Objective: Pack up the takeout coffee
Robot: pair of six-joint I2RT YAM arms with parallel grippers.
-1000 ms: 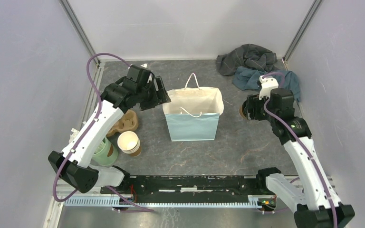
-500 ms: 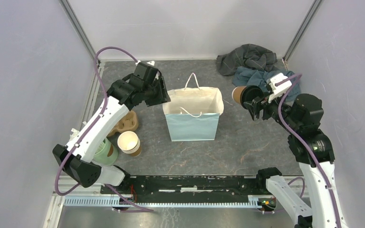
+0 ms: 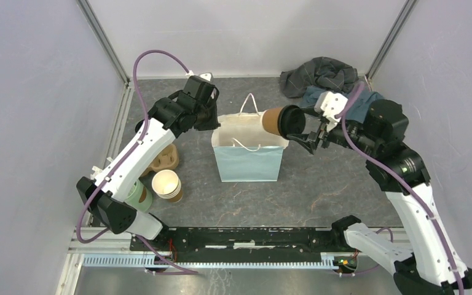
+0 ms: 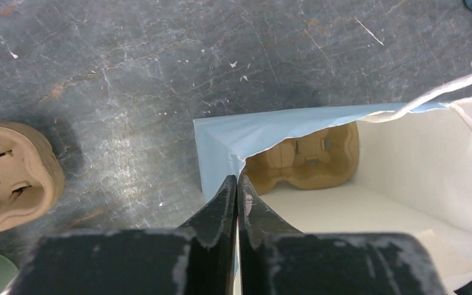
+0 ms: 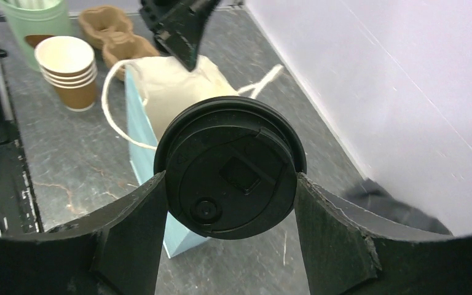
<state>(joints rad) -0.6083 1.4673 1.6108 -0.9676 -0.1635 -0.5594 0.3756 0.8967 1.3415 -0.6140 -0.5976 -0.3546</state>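
The takeout coffee (image 3: 275, 120), a brown cup with a black lid (image 5: 230, 160), hangs tipped on its side above the right rim of the light blue paper bag (image 3: 249, 163). My right gripper (image 5: 229, 178) is shut on it, one finger on each side of the lid. At the bag's left rim my left gripper (image 4: 238, 179) is shut, its tips pinching the paper edge near the corner. The bag (image 4: 221, 141) stands open and a brown cardboard cup carrier (image 4: 310, 157) lies on its floor.
Left of the bag lie a second cardboard carrier (image 3: 163, 158), a stack of lidless brown cups (image 3: 167, 184) and a pale green cup (image 3: 136, 196). Crumpled grey and blue cloths (image 3: 319, 77) sit at the back right. Walls close in on three sides.
My right arm lifted the coffee off the table at the right and carried it left to the bag's right rim. My left gripper closed on the bag's left edge.
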